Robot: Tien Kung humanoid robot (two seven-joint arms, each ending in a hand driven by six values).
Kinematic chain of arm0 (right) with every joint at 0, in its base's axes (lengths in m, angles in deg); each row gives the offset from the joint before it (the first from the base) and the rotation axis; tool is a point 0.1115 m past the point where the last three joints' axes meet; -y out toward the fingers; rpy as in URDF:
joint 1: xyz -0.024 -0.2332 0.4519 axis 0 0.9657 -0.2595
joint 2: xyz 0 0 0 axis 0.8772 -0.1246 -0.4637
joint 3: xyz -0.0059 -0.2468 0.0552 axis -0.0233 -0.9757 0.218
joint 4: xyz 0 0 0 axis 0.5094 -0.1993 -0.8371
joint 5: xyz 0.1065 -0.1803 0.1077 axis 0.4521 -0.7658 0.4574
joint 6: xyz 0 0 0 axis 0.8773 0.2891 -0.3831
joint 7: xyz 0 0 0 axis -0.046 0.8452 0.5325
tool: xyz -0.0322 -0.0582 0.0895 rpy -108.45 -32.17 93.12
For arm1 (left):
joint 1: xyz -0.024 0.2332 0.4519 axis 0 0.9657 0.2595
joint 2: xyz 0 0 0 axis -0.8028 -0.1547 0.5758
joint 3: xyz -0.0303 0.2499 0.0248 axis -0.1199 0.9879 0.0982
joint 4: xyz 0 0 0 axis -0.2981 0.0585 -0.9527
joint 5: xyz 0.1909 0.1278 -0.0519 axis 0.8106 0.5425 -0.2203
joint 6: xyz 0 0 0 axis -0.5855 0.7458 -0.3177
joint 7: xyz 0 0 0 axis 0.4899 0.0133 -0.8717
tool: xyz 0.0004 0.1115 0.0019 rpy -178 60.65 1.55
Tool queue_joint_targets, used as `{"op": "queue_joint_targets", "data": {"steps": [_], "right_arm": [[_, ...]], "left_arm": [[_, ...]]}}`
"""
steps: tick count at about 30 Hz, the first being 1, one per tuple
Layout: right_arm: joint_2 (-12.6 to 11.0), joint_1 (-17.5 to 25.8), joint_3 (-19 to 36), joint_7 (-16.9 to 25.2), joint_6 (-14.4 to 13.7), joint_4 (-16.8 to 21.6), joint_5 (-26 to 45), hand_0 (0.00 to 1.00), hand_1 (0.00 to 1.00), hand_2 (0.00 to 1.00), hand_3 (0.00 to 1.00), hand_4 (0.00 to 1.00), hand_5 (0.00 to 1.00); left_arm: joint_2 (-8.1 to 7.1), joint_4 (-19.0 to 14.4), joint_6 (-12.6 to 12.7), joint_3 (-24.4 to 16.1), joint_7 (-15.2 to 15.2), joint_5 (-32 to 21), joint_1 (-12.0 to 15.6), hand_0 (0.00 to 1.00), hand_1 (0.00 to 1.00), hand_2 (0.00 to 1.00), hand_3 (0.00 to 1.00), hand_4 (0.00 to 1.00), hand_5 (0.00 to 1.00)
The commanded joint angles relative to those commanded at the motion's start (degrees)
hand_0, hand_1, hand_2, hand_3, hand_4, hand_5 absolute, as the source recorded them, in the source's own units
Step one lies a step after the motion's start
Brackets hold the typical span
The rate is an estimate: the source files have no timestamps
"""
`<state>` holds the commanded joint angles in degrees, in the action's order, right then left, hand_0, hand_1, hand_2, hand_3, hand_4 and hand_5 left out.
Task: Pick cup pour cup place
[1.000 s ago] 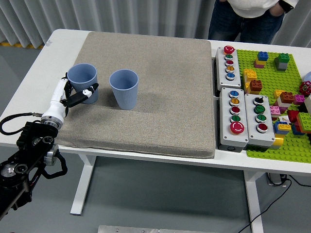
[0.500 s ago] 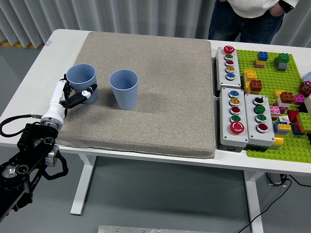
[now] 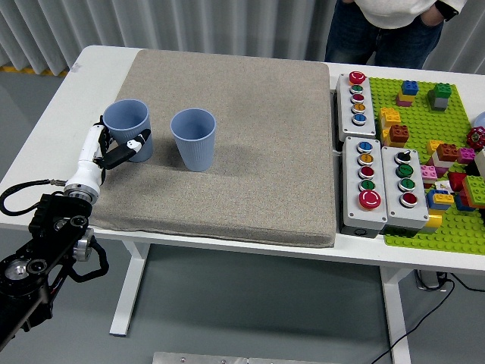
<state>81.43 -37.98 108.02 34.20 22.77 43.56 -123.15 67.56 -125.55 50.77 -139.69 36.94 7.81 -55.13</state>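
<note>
Two blue cups stand upright on the grey mat (image 3: pixel 250 152). The left cup (image 3: pixel 127 125) is near the mat's left edge, the right cup (image 3: pixel 194 138) a little to its right. My left hand (image 3: pixel 114 149) comes in from the lower left and is wrapped around the left cup's lower side, black fingers (image 3: pixel 135 145) curled against its front wall. The cup rests on the mat. My right hand does not show.
Three grey button boxes (image 3: pixel 375 178) sit right of the mat. A green baseplate (image 3: pixel 443 163) with several coloured bricks fills the far right. A person (image 3: pixel 386 26) stands at the table's far side, a hand partly in sight.
The left hand and the left cup have barely moved. The right cup has not moved.
</note>
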Motion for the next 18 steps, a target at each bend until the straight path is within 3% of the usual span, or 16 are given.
{"op": "queue_joint_targets", "data": {"steps": [12, 13, 18], "right_arm": [[-0.06, 0.17, -0.04, -0.03, 0.07, 0.00, -0.15, 0.696, 0.699, 0.628, 0.627, 0.221, 0.419], [-0.05, 0.22, 0.00, -0.05, 0.08, 0.00, -0.21, 0.698, 0.699, 0.628, 0.626, 0.221, 0.418], [-0.01, 0.52, 0.20, -0.14, 0.16, 0.00, -0.65, 0.696, 0.699, 0.628, 0.626, 0.221, 0.418]], "left_arm": [[0.24, -0.55, 2.37, 0.43, -0.48, 0.24, 0.49, 0.820, 0.719, 0.756, 0.808, 0.766, 0.304], [0.30, -0.57, 2.52, 0.52, -0.55, 0.27, 0.55, 0.751, 0.696, 0.747, 0.775, 0.697, 0.244], [0.51, -0.85, 3.52, 0.78, -0.89, 0.47, 1.13, 0.724, 0.692, 0.743, 0.768, 0.676, 0.223]]}}
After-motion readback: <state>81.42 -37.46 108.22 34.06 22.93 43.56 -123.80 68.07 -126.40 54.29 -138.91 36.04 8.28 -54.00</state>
